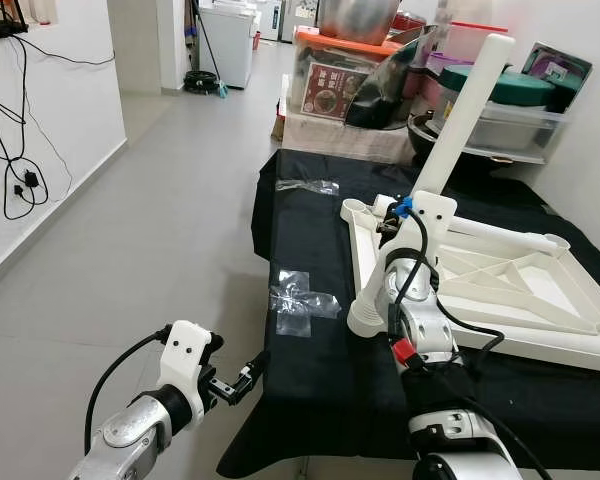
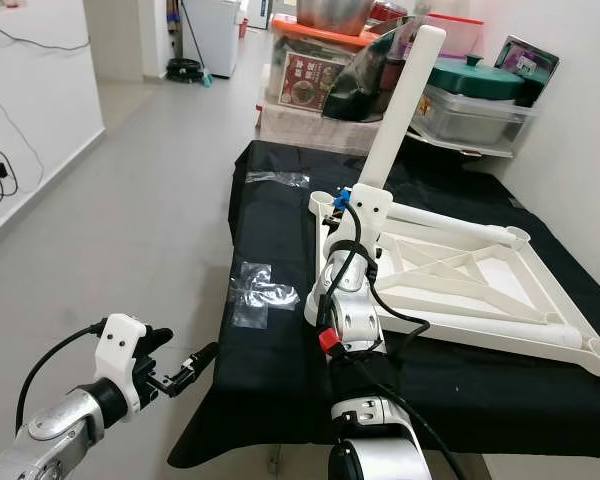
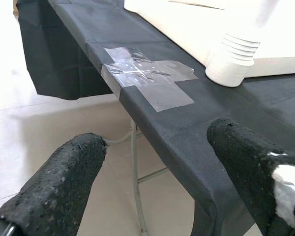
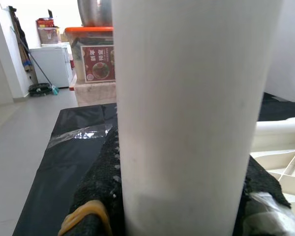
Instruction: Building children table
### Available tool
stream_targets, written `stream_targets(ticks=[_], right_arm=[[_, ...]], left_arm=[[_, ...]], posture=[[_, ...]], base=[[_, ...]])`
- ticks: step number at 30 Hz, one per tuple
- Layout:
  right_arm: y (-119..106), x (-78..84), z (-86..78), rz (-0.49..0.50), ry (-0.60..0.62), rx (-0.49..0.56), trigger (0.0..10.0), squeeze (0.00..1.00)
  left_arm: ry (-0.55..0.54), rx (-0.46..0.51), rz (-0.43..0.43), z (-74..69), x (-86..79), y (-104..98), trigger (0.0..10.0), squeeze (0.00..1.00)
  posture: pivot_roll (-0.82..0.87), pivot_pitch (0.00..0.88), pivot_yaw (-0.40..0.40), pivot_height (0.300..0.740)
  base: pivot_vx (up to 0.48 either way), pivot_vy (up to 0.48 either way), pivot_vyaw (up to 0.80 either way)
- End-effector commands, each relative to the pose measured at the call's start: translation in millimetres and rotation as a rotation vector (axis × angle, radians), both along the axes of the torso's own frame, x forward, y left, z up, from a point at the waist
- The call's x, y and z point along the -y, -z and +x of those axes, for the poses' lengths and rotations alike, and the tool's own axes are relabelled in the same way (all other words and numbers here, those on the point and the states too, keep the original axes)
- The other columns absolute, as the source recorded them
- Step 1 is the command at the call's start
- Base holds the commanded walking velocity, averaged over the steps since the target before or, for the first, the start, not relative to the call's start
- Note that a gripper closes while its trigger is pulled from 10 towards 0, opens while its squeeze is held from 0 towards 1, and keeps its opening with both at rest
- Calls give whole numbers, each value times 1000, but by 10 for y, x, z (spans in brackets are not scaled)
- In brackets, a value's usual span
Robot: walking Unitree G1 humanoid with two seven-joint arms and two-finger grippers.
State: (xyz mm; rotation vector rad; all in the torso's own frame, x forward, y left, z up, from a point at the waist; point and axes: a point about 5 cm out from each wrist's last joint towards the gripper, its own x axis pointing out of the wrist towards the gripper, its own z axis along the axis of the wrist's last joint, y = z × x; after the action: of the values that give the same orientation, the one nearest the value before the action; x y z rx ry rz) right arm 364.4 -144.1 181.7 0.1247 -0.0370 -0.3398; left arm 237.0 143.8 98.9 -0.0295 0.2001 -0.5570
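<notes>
The white children's table top (image 1: pixel 500 234) lies upside down on a black-covered table (image 1: pixel 310 370). A long white table leg (image 1: pixel 470 100) slants up from it, and its ribbed end (image 1: pixel 366 318) sits in the socket at the top's near left corner. My right gripper (image 4: pixel 187 196) is shut on the leg about halfway along, with black fingers (image 4: pixel 101 187) on both sides of the tube. My left gripper (image 1: pixel 242 378) hangs open just off the table's near left edge, with nothing between its fingers (image 3: pixel 64 182).
Two clear plastic patches (image 1: pixel 300 300) (image 1: pixel 308 186) lie on the cloth left of the table top. Storage boxes and pots (image 1: pixel 340 80) crowd the far end. A wall runs along the right. Grey floor (image 1: pixel 150 220) opens to the left.
</notes>
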Motion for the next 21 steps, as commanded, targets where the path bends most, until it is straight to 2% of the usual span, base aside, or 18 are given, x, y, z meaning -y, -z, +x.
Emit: stream_targets(ticks=[1, 21], right_arm=[[511, 120, -98, 36, 30, -244, 10000, 0], [470, 96, -119, 45, 15, -230, 10000, 0]], left_arm=[[13, -5, 5, 9, 27, 21, 10000, 0], [20, -5, 11, 15, 20, 23, 10000, 0]], posture=[[25, 0, -130, 740], [25, 0, -122, 740]], base=[[0, 0, 0], [0, 0, 0]])
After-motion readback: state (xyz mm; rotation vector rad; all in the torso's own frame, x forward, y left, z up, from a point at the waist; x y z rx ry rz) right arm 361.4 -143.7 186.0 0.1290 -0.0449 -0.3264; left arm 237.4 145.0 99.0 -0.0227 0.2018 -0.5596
